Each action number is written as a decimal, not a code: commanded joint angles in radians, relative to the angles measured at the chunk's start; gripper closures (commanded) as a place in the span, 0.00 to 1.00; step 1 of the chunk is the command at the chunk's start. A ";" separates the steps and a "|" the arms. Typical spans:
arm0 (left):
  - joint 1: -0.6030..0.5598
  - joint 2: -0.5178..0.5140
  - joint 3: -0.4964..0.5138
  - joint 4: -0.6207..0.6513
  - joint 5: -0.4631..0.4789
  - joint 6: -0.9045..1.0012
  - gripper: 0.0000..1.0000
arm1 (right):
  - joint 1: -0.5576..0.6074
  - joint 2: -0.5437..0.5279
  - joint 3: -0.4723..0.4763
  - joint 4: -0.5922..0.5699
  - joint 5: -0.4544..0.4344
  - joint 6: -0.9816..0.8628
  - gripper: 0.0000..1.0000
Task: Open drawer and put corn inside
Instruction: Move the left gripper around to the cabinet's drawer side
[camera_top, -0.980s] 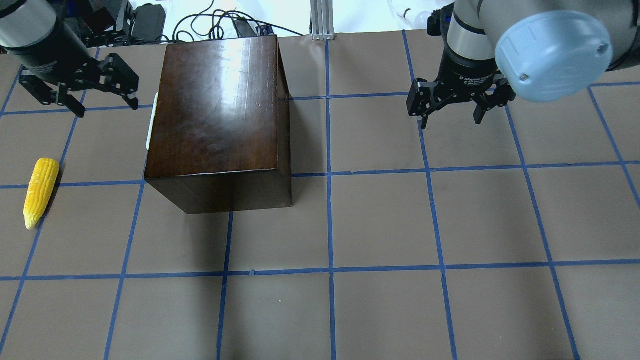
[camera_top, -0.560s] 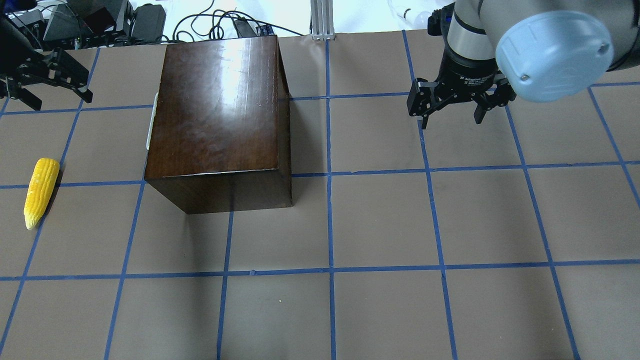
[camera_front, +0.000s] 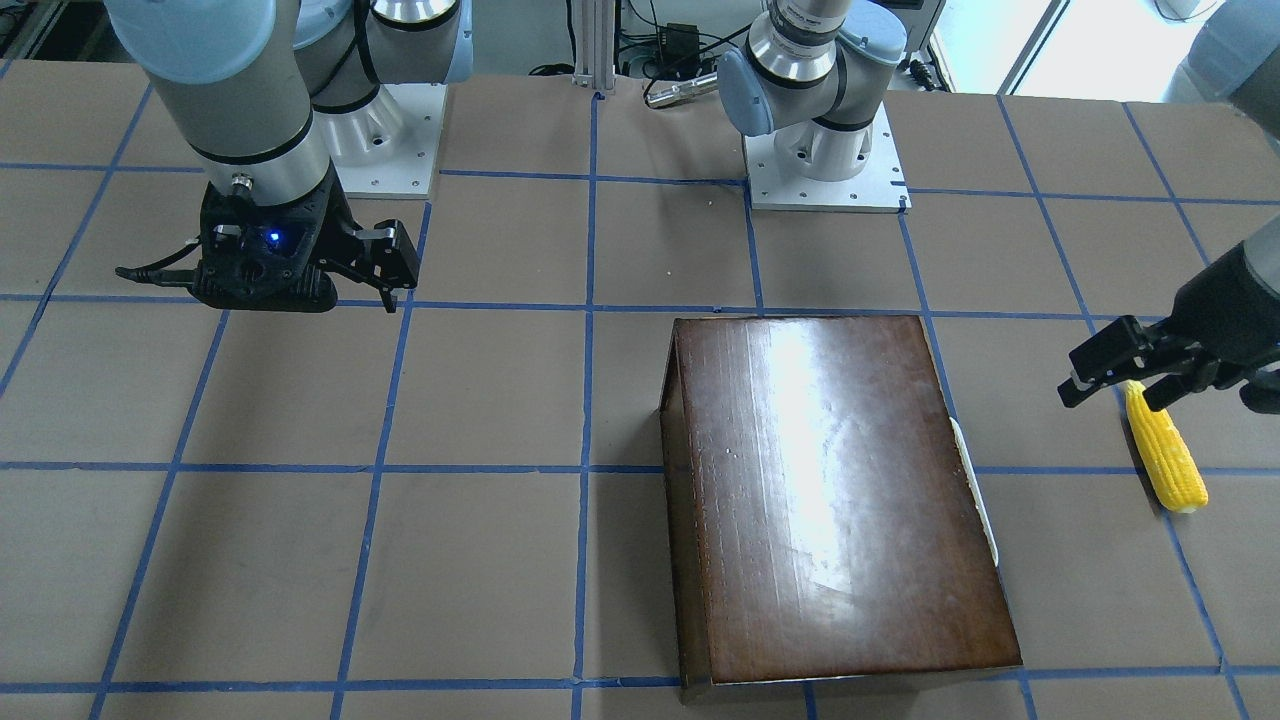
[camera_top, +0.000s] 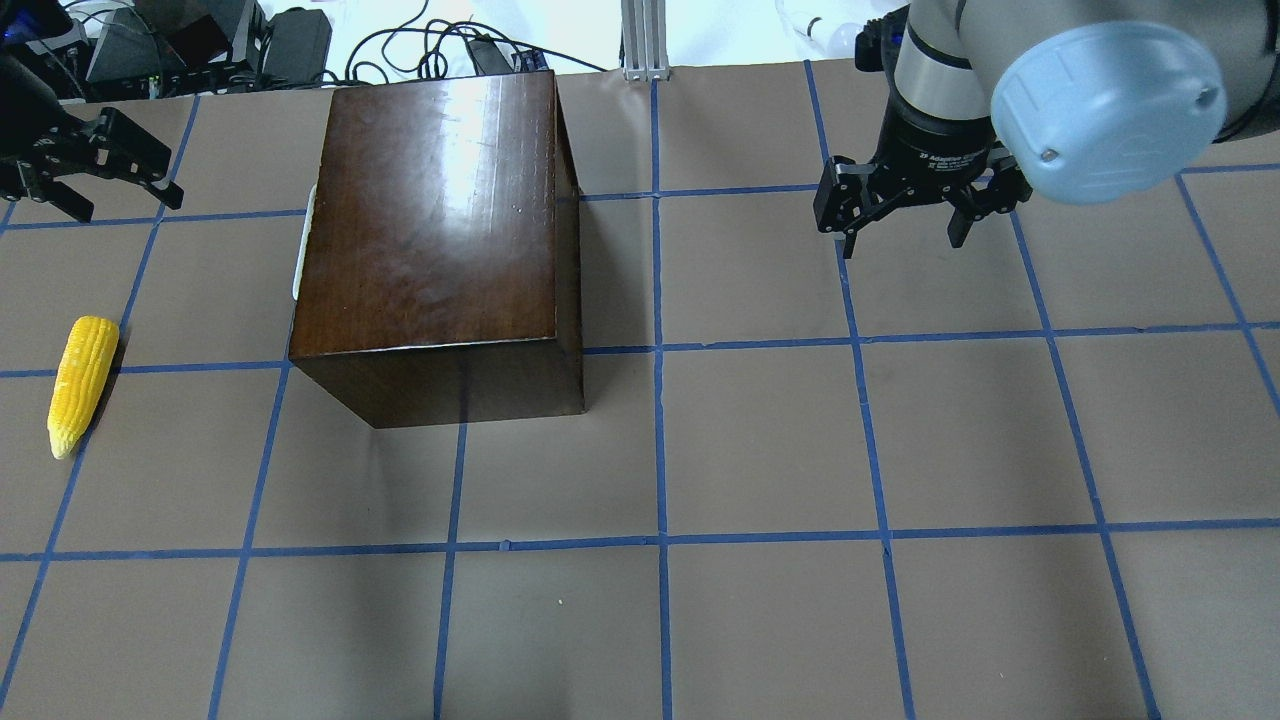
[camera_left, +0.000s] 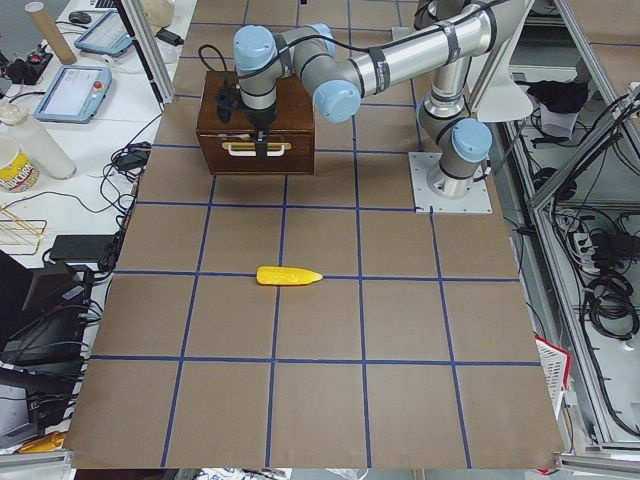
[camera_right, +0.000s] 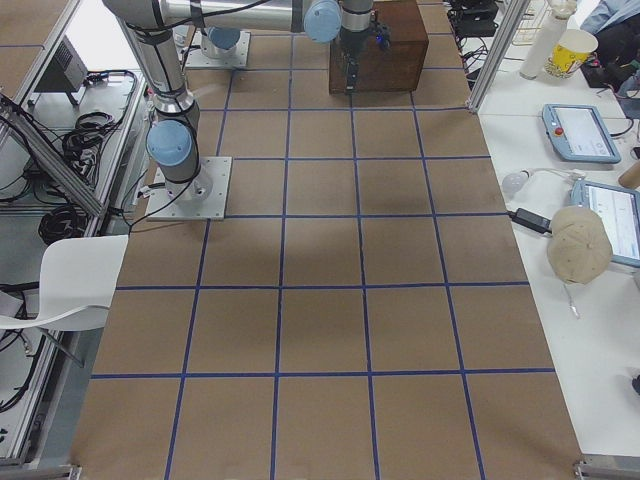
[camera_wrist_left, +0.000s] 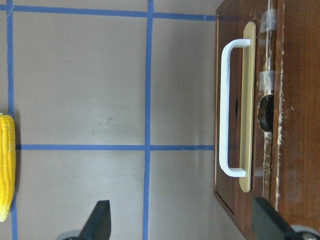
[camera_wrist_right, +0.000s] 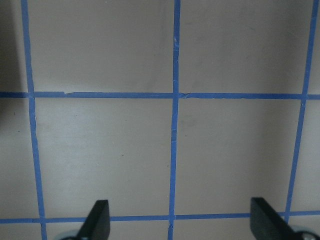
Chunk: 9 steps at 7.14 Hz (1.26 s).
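Note:
The dark-brown wooden box (camera_top: 435, 220) stands at the back left of the table. Its drawer (camera_wrist_left: 246, 100) is shut, and the whitish handle (camera_top: 303, 250) faces the robot's left; it also shows in the left wrist view (camera_wrist_left: 226, 107). The yellow corn (camera_top: 80, 385) lies on the table left of the box, and also shows in the front-facing view (camera_front: 1165, 460). My left gripper (camera_top: 120, 200) is open and empty, hovering left of the handle and behind the corn. My right gripper (camera_top: 900, 240) is open and empty over bare table, far right of the box.
Brown paper with a blue tape grid covers the table (camera_top: 760, 450). Cables and black equipment (camera_top: 230, 40) lie beyond the back edge behind the box. A metal post (camera_top: 645, 35) stands at the back centre.
My left gripper has moved left, away from the box's handle side, towards the table's left edge. The right arm, box and corn have not moved.

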 joint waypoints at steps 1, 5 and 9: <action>0.000 -0.072 -0.014 0.032 -0.056 0.000 0.00 | 0.000 0.001 0.000 0.001 0.001 0.000 0.00; -0.012 -0.148 -0.025 0.066 -0.157 0.049 0.00 | 0.000 -0.001 0.000 0.001 0.001 0.000 0.00; -0.023 -0.182 -0.045 0.078 -0.156 0.120 0.00 | 0.000 -0.001 0.000 0.000 0.001 0.000 0.00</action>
